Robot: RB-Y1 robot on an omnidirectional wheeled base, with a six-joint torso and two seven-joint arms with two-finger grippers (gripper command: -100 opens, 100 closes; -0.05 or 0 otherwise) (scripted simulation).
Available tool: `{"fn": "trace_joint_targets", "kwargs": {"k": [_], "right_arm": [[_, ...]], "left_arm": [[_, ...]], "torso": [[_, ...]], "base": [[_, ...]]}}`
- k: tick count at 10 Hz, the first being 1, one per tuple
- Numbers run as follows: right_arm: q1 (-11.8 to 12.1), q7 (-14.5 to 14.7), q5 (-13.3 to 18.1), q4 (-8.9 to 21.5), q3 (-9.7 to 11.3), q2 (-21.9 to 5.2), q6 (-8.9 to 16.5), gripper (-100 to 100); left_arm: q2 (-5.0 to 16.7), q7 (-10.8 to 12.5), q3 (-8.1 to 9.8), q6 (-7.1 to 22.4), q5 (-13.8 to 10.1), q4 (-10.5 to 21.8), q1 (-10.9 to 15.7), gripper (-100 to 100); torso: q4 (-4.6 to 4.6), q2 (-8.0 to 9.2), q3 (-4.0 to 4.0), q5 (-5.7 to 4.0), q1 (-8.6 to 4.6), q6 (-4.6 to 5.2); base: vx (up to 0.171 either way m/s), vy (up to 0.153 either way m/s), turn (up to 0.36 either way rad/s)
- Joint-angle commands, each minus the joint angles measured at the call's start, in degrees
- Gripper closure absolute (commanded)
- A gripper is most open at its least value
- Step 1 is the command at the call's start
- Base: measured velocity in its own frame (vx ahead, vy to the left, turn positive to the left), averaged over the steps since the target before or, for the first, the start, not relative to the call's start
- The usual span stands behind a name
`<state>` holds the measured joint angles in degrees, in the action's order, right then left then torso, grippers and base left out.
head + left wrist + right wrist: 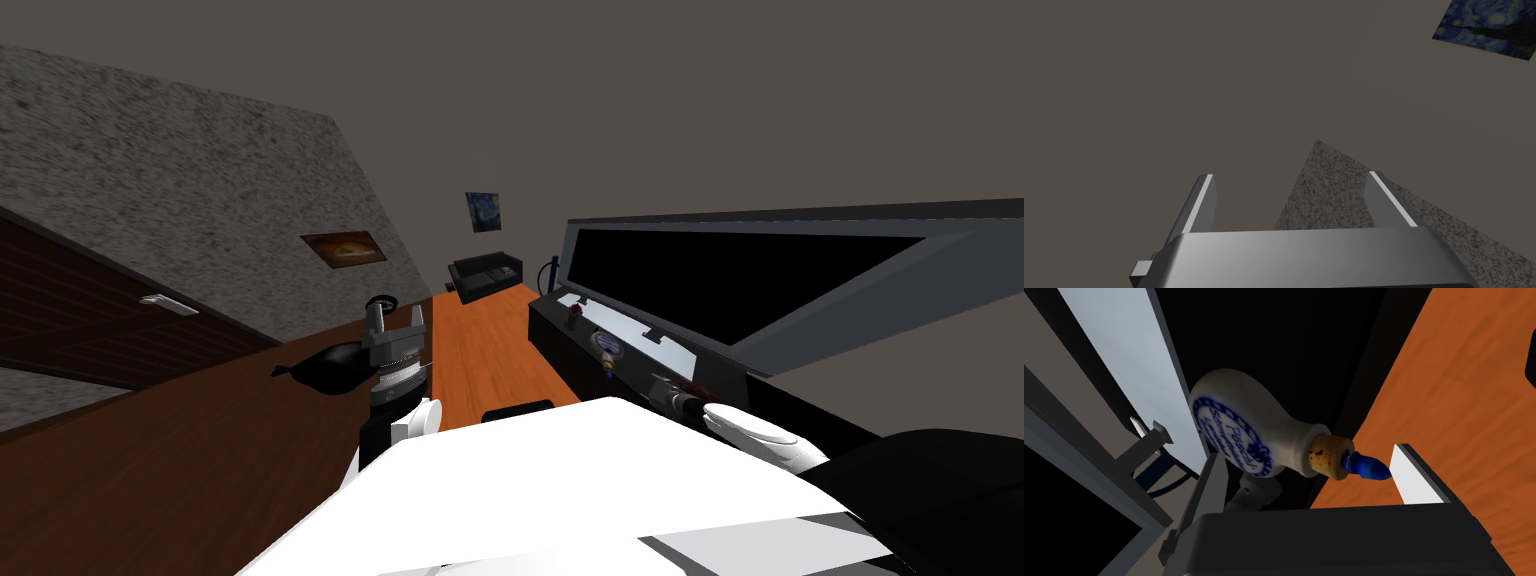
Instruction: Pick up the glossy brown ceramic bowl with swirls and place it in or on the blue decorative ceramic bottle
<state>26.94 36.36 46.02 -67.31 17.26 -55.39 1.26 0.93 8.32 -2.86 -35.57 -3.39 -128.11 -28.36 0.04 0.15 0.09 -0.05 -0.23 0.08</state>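
The bottle [1244, 425] is white and round-bellied with a ring of blue lettering, a cork and a blue stopper [1366, 468]. It rests on the low black stand under the big screen, and looks small in the head view [607, 345]. My right gripper [1309, 455] is open close in front of it. The bottle's belly is near one finger [1211, 483], and the stopper nearly reaches the other [1414, 480]. Nothing is held between them. In the head view my right forearm [760, 435] reaches toward the stand. My left gripper [395, 335] is raised and open [1289, 175], with nothing in it.
The black stand [560, 345] carries a large dark screen [740, 280] and a small red thing [573, 318]. Orange floor [490, 350] runs to a dark sofa [485, 272]. A dark brown door [100, 320] is on the left. A screen foot [1149, 438] stands beside the bottle.
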Motion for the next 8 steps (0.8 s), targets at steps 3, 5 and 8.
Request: {"fn": "trace_joint_targets", "kwargs": {"k": [3, 5, 8], "right_arm": [[1.64, 5.44, 3.11, 6.54, 1.38, -0.62, -0.71, -100], [1.64, 5.44, 3.11, 6.87, 1.38, -0.62, -0.71, -100], [2.93, 9.07, 4.97, 11.24, 3.29, -0.22, -0.99, -100]], "left_arm": [[0.0, 0.0, 0.0, 0.0, 0.0, 0.0, 0.0, 0], [0.0, 0.0, 0.0, 0.0, 0.0, 0.0, 0.0, 0], [0.0, 0.0, 0.0, 0.0, 0.0, 0.0, 0.0, 0]], "torso": [[-0.01, -0.02, -0.01, -0.01, -0.1, 0.01], [0.0, -0.01, 0.0, -0.02, -0.1, -0.01], [0.0, -0.01, 0.0, -0.01, -0.05, 0.0]], "base": [[0.02, -0.071, -0.009], [0.009, -0.051, 0.002], [0.018, -0.069, -0.018]]}}
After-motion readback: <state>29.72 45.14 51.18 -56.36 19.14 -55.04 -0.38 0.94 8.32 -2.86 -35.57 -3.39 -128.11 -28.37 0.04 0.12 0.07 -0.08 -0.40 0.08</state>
